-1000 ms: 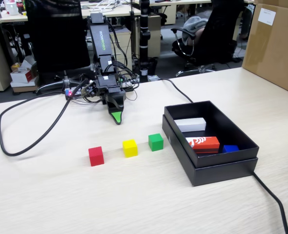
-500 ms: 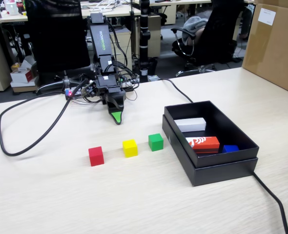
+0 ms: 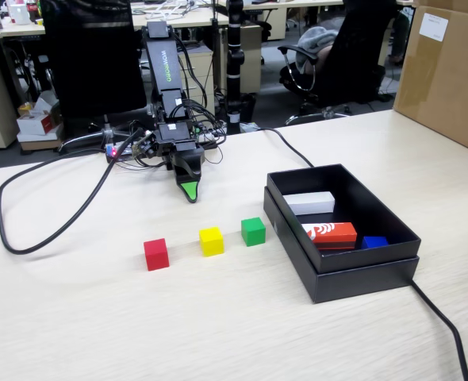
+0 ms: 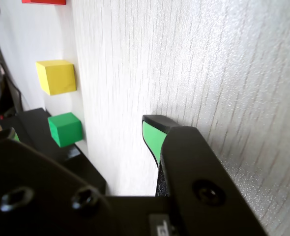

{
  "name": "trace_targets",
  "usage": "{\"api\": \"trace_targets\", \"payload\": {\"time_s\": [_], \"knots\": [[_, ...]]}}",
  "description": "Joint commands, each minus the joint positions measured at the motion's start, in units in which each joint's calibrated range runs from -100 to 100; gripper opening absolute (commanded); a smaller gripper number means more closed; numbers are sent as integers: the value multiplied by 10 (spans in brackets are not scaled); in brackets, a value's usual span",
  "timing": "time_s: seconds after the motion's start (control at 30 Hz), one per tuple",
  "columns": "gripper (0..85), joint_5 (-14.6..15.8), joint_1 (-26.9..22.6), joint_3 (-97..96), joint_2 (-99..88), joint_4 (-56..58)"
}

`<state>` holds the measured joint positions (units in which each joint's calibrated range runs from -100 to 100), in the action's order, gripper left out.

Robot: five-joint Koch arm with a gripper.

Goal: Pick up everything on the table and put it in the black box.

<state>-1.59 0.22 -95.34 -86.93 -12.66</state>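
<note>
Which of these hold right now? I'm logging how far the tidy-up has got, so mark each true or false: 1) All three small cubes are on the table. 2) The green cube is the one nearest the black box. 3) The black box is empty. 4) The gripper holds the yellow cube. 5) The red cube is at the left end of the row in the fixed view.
1) True: the red cube, yellow cube and green cube lie on the table.
2) True.
3) False: the black box holds a white block, an orange-red block and a blue piece.
4) False: the gripper holds nothing.
5) True.
</note>
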Motion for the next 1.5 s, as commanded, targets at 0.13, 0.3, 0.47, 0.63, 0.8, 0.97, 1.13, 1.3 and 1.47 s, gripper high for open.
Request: {"api": "trace_targets", "payload": {"time_s": [0.13, 0.3, 0.47, 0.63, 0.8, 0.97, 1.13, 1.3, 1.47], "knots": [[492, 0, 0, -4, 2, 4], [485, 0, -21, -6, -2, 4], [491, 1, -21, -5, -1, 4], [480, 0, 0, 37, -22, 93], [485, 8, 18, 197, -46, 357], [477, 12, 30, 336, -40, 507], [472, 11, 47, 455, -6, 614], [447, -3, 83, 540, 59, 640], [447, -14, 115, 614, 171, 640]]}}
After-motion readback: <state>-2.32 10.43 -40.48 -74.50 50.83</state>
